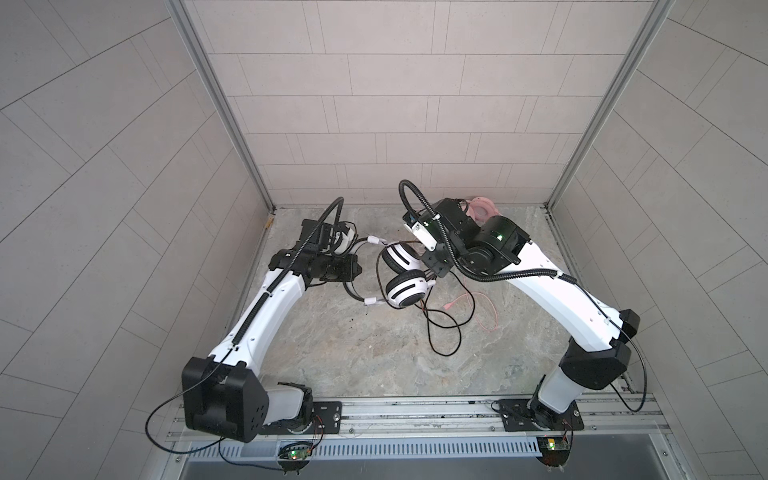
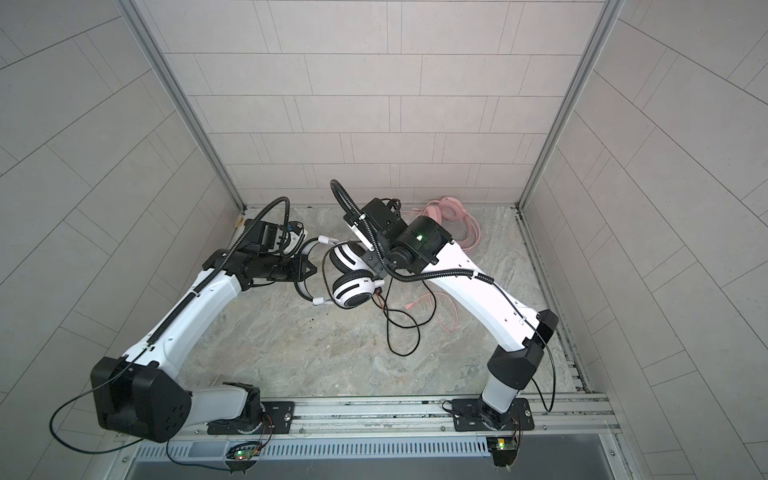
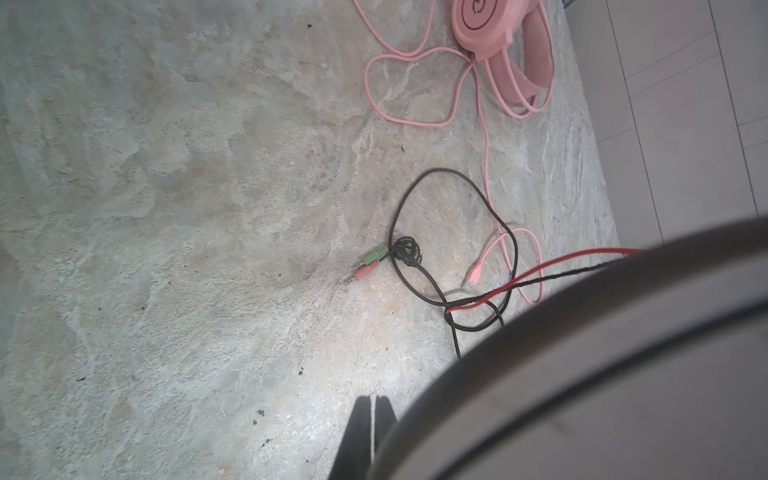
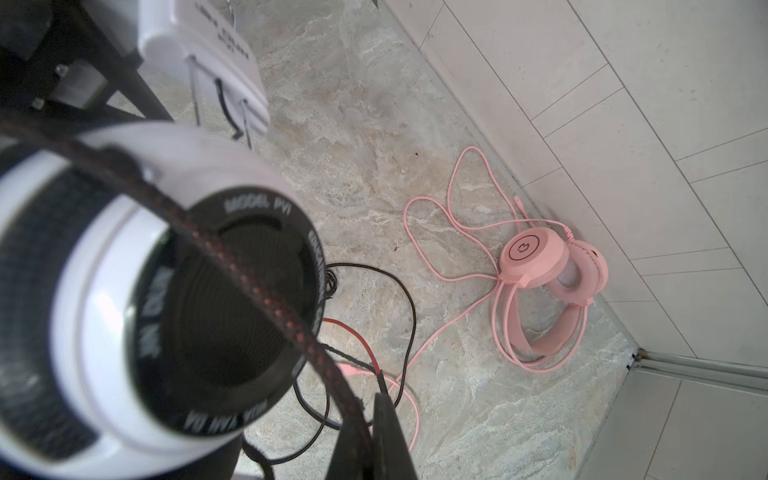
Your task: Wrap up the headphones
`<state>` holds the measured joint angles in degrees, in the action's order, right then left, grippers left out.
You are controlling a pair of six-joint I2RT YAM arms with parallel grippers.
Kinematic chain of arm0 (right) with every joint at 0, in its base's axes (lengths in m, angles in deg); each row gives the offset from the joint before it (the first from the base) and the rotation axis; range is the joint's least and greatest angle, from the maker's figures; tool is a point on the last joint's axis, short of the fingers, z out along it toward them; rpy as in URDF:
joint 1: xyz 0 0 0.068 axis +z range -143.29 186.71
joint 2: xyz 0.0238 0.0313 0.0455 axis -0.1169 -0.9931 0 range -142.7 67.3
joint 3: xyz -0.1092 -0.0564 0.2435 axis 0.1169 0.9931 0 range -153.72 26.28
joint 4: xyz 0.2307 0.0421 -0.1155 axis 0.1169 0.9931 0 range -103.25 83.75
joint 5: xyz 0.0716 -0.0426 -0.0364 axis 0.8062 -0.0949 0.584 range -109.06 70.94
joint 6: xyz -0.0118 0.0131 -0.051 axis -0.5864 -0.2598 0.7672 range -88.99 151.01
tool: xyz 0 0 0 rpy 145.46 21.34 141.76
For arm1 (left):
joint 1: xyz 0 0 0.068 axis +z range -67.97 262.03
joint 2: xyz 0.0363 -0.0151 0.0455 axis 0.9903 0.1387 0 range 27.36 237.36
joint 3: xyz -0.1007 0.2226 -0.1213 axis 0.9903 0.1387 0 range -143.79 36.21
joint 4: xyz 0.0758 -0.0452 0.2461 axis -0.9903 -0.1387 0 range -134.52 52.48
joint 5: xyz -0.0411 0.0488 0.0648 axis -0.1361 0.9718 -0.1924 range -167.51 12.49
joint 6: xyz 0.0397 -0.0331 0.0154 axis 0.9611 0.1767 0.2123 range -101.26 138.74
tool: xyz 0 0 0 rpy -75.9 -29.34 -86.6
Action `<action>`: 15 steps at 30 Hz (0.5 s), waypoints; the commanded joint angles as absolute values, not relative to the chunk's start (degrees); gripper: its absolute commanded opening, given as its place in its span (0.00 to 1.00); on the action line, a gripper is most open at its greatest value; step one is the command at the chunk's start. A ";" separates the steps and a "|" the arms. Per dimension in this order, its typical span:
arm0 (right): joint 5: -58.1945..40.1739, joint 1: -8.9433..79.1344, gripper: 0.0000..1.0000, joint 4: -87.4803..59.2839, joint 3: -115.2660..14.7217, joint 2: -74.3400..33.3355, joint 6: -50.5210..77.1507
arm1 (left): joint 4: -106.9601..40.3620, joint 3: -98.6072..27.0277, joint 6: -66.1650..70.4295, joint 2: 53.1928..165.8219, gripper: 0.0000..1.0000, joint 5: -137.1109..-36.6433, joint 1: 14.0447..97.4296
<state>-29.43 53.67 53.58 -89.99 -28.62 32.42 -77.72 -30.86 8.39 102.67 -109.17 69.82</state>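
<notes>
Left gripper (image 1: 356, 269): its jaws are closed, pinching the thin headband of the white-and-black striped over-ear headset (image 1: 405, 291). In the left wrist view the dark fingertips (image 3: 365, 432) stand together just beside the wide grey band (image 3: 582, 374).
Right gripper (image 1: 430, 284): it is closed on the black braided cable (image 4: 249, 270). In the right wrist view the cable runs slanted across the black face of an earcup (image 4: 95, 291) and down into the closed jaws.
White-and-black striped headset: it lies between the two grippers. The headband is at the left gripper, and both earcups are just beside the right gripper (image 2: 380, 286), one above the other in both top views.
Black cable: past the right gripper it falls in loose loops (image 1: 446, 332) on the grey stone-patterned tabletop (image 1: 332, 353), below and near that gripper. It ends in a small tangle with a green jack plug (image 3: 376, 253) and a pink jack plug (image 3: 365, 273).
Red wire (image 3: 561, 262): it runs together with the black cable near the headband.
All-pink over-ear headset (image 2: 451, 210): it rests on the tabletop behind the right arm, near the back wall and well apart from both grippers.
Pink cable (image 1: 490, 320): it lies in loose curls from the pink headset toward the right gripper, and it crosses the black loops (image 3: 511, 249).
</notes>
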 commanded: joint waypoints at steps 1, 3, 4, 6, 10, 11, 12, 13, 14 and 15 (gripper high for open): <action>-27.58 52.19 0.00 48.59 -89.64 -28.07 33.65 | -75.14 -30.92 8.91 101.84 0.00 -115.47 68.59; -26.60 50.85 0.00 46.52 -88.50 -27.87 33.58 | -74.97 -30.94 9.21 101.87 0.00 -116.73 68.12; -25.49 49.99 0.00 45.69 -87.89 -27.89 33.34 | -74.74 -30.87 9.29 101.72 0.00 -117.23 67.97; -23.90 48.38 0.00 44.30 -86.68 -27.97 32.79 | -74.21 -30.85 9.38 101.42 0.00 -118.21 67.77; -21.64 46.09 0.00 40.36 -83.22 -27.89 31.33 | -73.38 -30.34 9.16 100.59 0.00 -117.76 67.72; -21.36 45.64 0.00 39.63 -82.40 -27.83 31.12 | -73.38 -30.27 9.16 100.49 0.00 -117.45 67.77; -21.10 45.09 0.00 38.78 -81.54 -27.90 30.73 | -73.31 -30.22 9.16 100.34 0.00 -117.74 67.72; -20.96 44.47 0.00 37.72 -80.41 -27.82 30.15 | -73.20 -30.20 9.09 100.29 0.00 -118.14 67.70; -20.59 43.76 0.00 36.70 -79.37 -27.65 29.63 | -73.03 -30.15 9.14 100.20 0.00 -118.35 67.68; -19.99 42.96 0.00 35.54 -78.29 -27.53 28.98 | -72.90 -30.11 9.16 100.14 0.00 -118.40 67.76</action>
<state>-21.76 44.19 39.70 -79.85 -28.62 30.94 -75.45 -30.11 9.44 102.45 -114.76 67.96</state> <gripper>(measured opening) 0.048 0.079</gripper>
